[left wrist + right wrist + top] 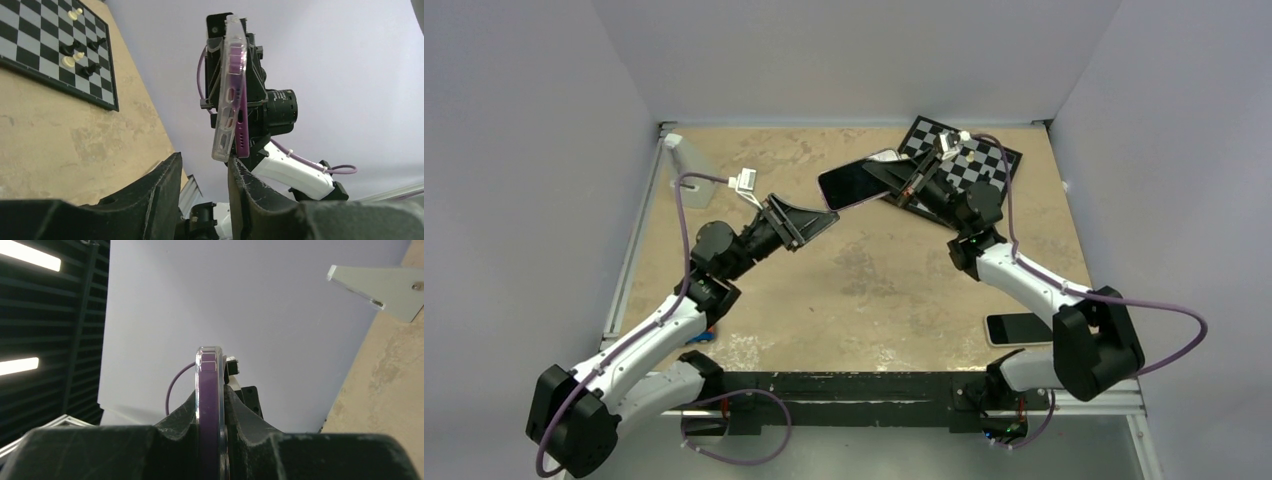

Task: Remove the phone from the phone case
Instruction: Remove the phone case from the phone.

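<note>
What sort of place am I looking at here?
Probably a robotics lab's test cell: two robot arms bolted to a table, blank walls boxing it in, props like a chessboard and a phone case.

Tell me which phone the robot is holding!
Find the chessboard at the far right corner of the table. Just left of it, the right claw grips a black-screened phone in a clear phone case, up off the table. The other phone lies flat near the right arm's base, untouched.
</note>
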Action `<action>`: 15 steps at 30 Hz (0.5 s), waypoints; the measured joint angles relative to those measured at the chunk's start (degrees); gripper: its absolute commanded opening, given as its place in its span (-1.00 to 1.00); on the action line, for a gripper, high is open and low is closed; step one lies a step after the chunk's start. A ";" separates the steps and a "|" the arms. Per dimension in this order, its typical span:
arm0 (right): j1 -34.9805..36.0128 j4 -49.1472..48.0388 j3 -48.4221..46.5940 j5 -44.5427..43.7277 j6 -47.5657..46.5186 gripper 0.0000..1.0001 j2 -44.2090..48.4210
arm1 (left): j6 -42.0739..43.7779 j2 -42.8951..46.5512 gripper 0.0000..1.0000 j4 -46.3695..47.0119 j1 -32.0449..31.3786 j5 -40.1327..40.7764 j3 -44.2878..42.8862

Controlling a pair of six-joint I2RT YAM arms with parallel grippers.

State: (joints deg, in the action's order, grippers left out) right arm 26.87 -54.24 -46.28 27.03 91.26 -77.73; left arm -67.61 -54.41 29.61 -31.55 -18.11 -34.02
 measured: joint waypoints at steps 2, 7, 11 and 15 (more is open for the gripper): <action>-0.22 0.11 0.00 0.11 -2.03 -1.00 0.15 | -1.79 -0.31 -0.05 -0.61 0.04 0.50 0.00; -0.42 1.09 0.00 0.74 -7.67 -1.00 1.55 | -2.05 -0.17 0.22 -3.13 0.04 2.32 0.11; -0.31 3.61 -1.22 2.91 -11.52 -1.00 3.37 | 1.03 1.73 0.27 -4.39 0.04 4.37 0.15; -0.11 3.96 -2.69 5.09 -13.92 -1.00 3.65 | 5.42 2.97 0.16 -3.82 0.04 5.05 0.15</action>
State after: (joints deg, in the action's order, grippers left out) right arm 26.76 -50.28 -48.97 32.12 77.34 -74.08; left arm -62.19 -51.44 25.78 -31.51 -13.06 -33.87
